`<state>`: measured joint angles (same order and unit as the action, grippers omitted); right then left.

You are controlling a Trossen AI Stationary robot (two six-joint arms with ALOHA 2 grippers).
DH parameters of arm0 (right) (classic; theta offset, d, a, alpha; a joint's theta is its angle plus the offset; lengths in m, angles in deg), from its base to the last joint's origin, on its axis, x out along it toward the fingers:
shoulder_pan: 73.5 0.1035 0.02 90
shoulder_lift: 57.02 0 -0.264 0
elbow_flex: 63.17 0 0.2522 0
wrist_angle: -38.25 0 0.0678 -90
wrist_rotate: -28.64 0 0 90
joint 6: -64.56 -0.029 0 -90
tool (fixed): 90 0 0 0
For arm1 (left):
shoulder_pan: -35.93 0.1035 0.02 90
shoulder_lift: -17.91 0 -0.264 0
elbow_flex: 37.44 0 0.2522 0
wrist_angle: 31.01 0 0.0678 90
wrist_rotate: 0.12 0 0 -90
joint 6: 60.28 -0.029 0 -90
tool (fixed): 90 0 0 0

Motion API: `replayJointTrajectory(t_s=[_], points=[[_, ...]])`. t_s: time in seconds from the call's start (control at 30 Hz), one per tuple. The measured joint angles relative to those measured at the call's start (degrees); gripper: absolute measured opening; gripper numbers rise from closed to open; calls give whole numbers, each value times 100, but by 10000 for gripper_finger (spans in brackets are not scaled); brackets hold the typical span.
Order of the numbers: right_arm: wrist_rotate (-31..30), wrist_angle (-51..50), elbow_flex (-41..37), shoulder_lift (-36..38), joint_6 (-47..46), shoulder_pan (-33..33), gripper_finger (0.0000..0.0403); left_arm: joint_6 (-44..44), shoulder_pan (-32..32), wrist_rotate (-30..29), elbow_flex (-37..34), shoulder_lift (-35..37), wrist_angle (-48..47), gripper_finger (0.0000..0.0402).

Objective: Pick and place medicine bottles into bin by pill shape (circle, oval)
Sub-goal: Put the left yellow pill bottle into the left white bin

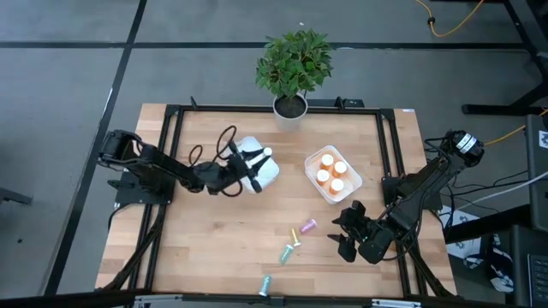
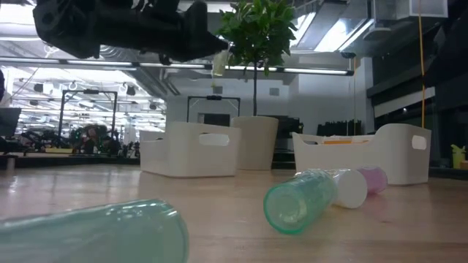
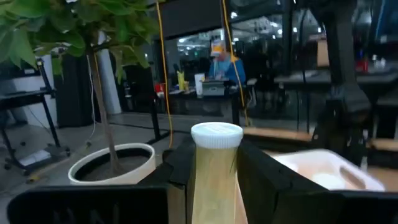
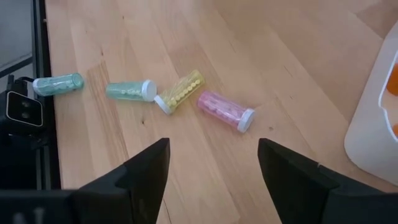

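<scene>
Left tool (image 3: 214, 180) clamps a yellow-green bottle (image 3: 215, 171) by its body, over the white bin (image 1: 257, 165) mid-bench. Right tool (image 4: 211, 165), jaws apart, hovers near four fallen bottles (image 4: 225, 110) toward the front edge. Light, rigid, smooth, prone to rolling; best gripped mid-body.

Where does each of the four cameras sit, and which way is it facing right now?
High view: above the table, looking straight down; both arms show, left gripper over the left bin.
Low view: at tabletop height, looking level across; the left arm shows overhead.
Left wrist view: on the left wrist, facing the plant pot; fingers clamp a yellow-green bottle.
Right wrist view: on the right wrist, looking down; open right gripper.
Shared: high and right wrist views both show the pink bottle.
</scene>
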<state>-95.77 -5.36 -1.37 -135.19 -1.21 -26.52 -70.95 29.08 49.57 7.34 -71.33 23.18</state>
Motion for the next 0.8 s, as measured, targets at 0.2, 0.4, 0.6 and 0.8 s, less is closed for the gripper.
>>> replayJointTrajectory(t_s=[0.2,0.4,0.6,0.8], points=[[0,16,0,0,-134,2,245,635,-2,104,-517,31,-183,81],[-21,48,0,0,-140,2,245,1012,-152,-236,-1646,29,1314,81],[-46,39,0,-3,-127,2,245,1502,-249,-215,-2213,27,1349,81],[-51,39,0,-7,-137,2,245,1341,-233,-201,-2130,25,952,81]])
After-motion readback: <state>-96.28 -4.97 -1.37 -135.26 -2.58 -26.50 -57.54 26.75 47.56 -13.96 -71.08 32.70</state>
